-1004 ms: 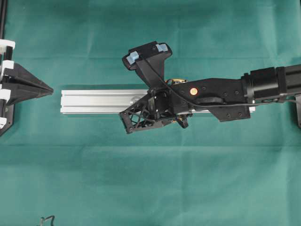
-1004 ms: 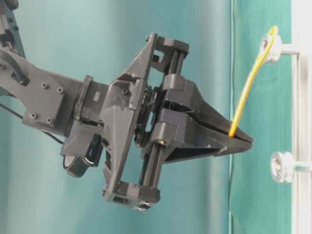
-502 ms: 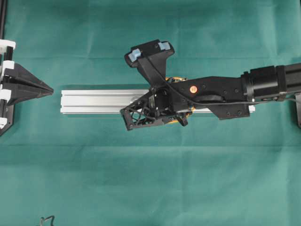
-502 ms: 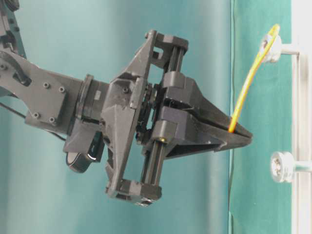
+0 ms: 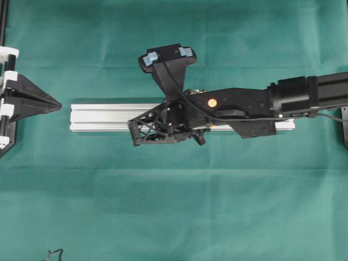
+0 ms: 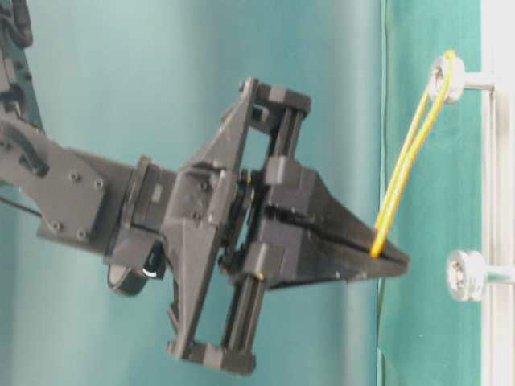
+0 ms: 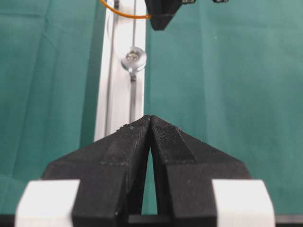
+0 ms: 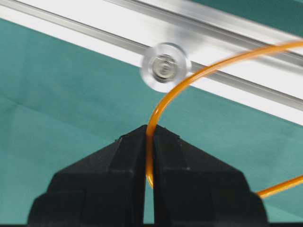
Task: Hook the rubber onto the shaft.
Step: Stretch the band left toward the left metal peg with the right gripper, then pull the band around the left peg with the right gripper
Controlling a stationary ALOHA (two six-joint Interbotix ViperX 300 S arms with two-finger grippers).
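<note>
The orange rubber band [image 6: 406, 153] runs in a slack curve from the upper silver shaft [image 6: 445, 76], where its far end loops, down to my right gripper [image 6: 378, 253]. That gripper is shut on the band; in the right wrist view the band [image 8: 163, 101] comes up from between the closed tips [image 8: 149, 128], in front of a shaft [image 8: 164, 67]. A second shaft [image 6: 467, 275] stands bare below. From overhead the right gripper [image 5: 157, 129] sits over the silver rail [image 5: 103, 117]. My left gripper [image 5: 54, 103] is shut and empty, off the rail's left end.
The rail lies across a green cloth. In the left wrist view the rail [image 7: 118, 94] runs away from the shut left gripper [image 7: 150, 118], with a shaft [image 7: 133, 59] on it and the right gripper's tip [image 7: 161, 16] beyond.
My right gripper has moved left along the rail with the band in it. The band is still slack. The left arm has not moved.
</note>
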